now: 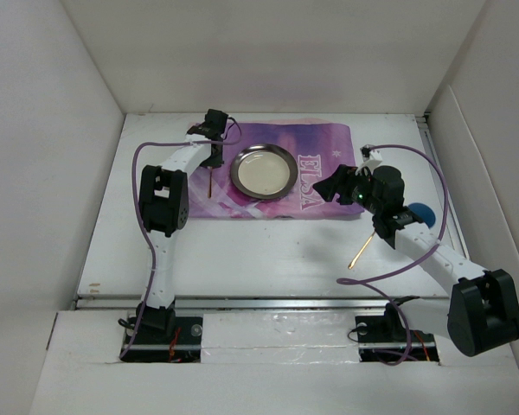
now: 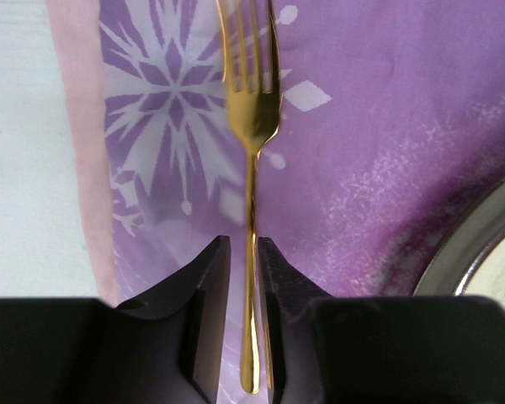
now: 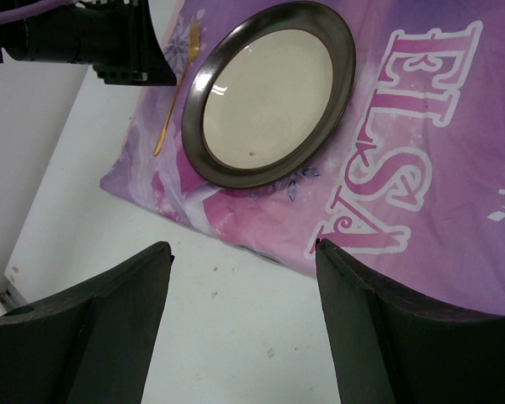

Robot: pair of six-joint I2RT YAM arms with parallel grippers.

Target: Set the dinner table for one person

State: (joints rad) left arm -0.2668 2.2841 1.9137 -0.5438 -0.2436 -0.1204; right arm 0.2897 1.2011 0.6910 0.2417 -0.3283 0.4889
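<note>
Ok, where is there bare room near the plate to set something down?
Free: the placemat over ELSA, between plate and right gripper; the dinner table between placemat and near edge. Crowded: left of the plate, with fork and left gripper; a gold utensil lies beside the right arm.

A purple snowflake-printed placemat [image 1: 329, 143] with "ELSA" in large letters lies flat. On its left half sits a round plate [image 1: 263, 171] with a dark shiny rim and a cream centre. A gold fork [image 2: 252, 118] lies along the mat's left margin, just beside the plate but apart from it. A second slim gold utensil [image 1: 362, 250], its kind unclear, lies off the mat to the right, near a blue round thing [image 1: 421, 212]. White walls [image 1: 268, 52] stand around.
</note>
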